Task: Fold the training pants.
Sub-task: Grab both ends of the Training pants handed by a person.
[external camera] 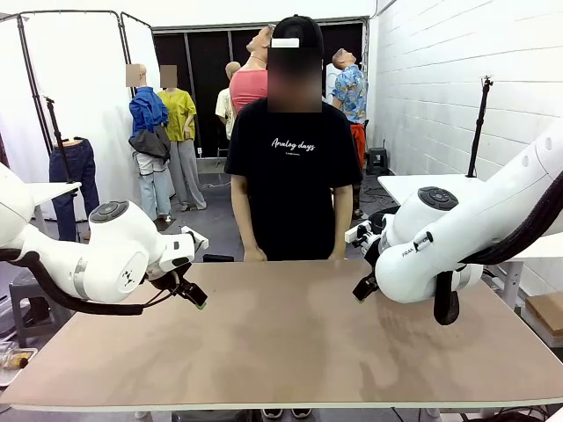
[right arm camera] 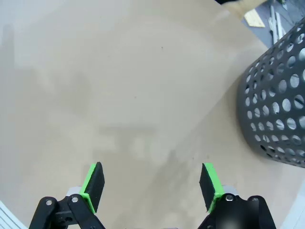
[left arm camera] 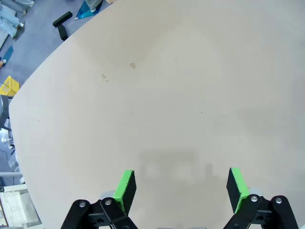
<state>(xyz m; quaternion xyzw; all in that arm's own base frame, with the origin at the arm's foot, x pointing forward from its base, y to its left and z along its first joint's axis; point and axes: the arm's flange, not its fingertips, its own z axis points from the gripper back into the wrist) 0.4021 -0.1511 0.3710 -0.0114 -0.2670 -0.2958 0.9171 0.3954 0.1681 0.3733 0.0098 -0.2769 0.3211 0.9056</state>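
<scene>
Jaws on both my arms stand released and wide, grasping nothing. My left gripper (external camera: 195,297) hangs over the bare beige wooden counter (external camera: 281,352) at 9 o'clock, and my right gripper (external camera: 362,286) at 3 o'clock. A person in a black T-shirt (external camera: 290,176) stands at the counter's 12 o'clock edge. In the right wrist view, a dark grey perforated round basket (right arm camera: 281,95) sits at 3 o'clock. Where the training pants lie I cannot tell.

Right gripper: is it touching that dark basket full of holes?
Apart. The right wrist view shows the right gripper, open, with bare table between it and the basket.
</scene>
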